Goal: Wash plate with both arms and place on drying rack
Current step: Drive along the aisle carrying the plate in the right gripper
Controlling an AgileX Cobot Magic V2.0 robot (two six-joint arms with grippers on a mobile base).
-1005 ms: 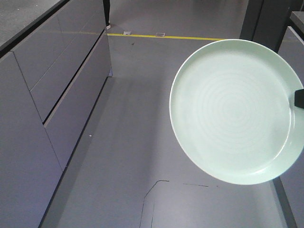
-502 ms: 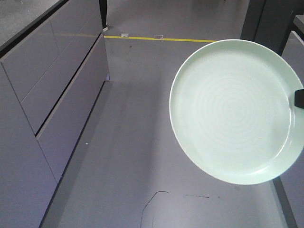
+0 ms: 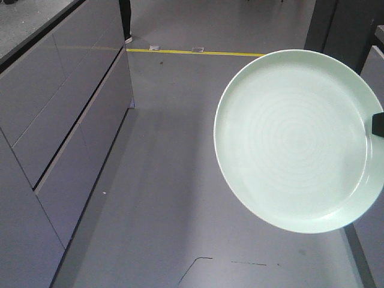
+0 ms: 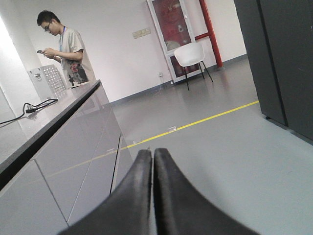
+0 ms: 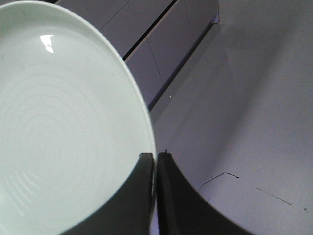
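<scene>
Round pale mint-green plate (image 3: 294,141), low rim, faint concentric rings: held in air over grey floor (image 3: 174,180), tilted, inner face twd front cam. Black right gripper (image 5: 155,156) clamped on plate rim, one finger on inner face, other behind. Black left gripper (image 4: 152,154) closed, fingers touching, nothing btwn them. Glossy grey cabinet (image 3: 60,120) at left; yellow floor line (image 3: 198,53) beyond.

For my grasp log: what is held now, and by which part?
The right gripper holds the plate by its rim; the left gripper holds nothing.
</scene>
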